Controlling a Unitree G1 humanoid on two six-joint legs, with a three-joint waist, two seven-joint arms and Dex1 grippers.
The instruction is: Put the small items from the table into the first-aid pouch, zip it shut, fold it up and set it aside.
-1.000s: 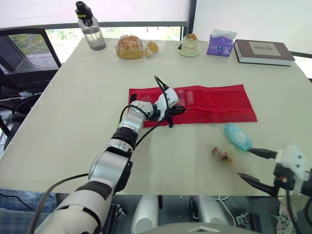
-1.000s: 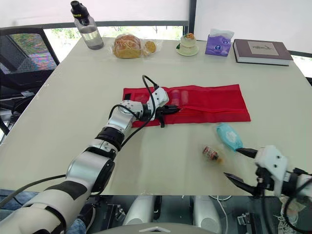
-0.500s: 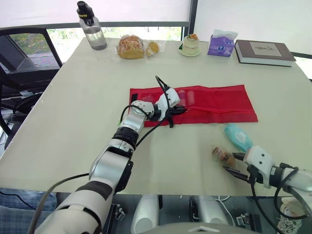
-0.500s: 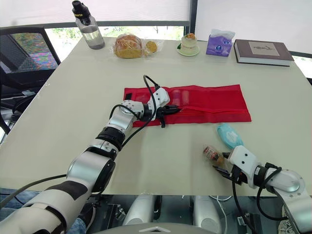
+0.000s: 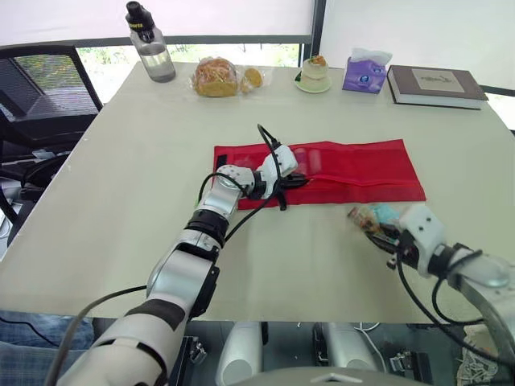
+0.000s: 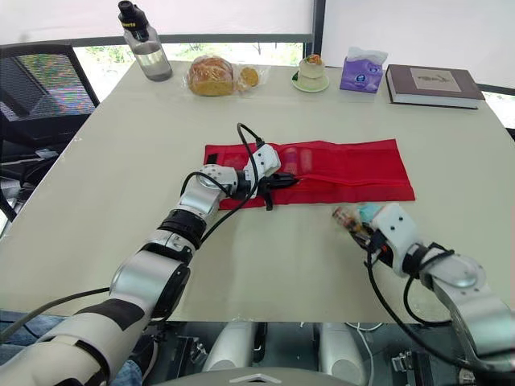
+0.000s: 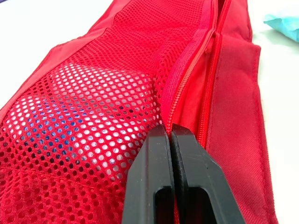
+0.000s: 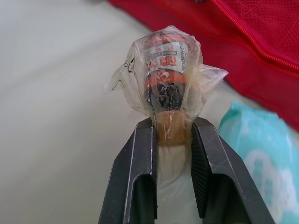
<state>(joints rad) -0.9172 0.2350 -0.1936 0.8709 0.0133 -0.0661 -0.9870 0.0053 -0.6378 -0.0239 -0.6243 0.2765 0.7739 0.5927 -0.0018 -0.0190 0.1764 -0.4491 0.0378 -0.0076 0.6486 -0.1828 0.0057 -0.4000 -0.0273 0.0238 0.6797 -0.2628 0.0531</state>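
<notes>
While left claw (image 7: 171, 132) is pinching, fingers together, zip edge of red pouch (image 5: 354, 170) lying unfolded on worktop (image 5: 121, 185), right claw (image 8: 172, 125) is clamping wrapped vial (image 8: 166, 77) near pouch's near edge. Teal packet (image 8: 257, 158) is lying loose beside it. Zipping, folding, setting aside: pending.

1. Woven red cloth, matt: the first-aid pouch (image 5: 354, 170); its mesh panel (image 7: 93, 116) is red netting pierced with round holes; the zip tape is finely ribbed.
2. Clear plastic film, crinkled and glossy, wraps the small bottle (image 8: 166, 70); a printed label shows beneath.
3. Soft plastic wrap with a faint sheen: the teal packet (image 8: 261, 154).
4. Black, matt, apparently hard plastic: fingers of the left gripper (image 7: 170, 129) and right gripper (image 8: 171, 122); the right inner pads are ridged.
5. Smooth, matt, cream surface: the table (image 5: 121, 161).
</notes>
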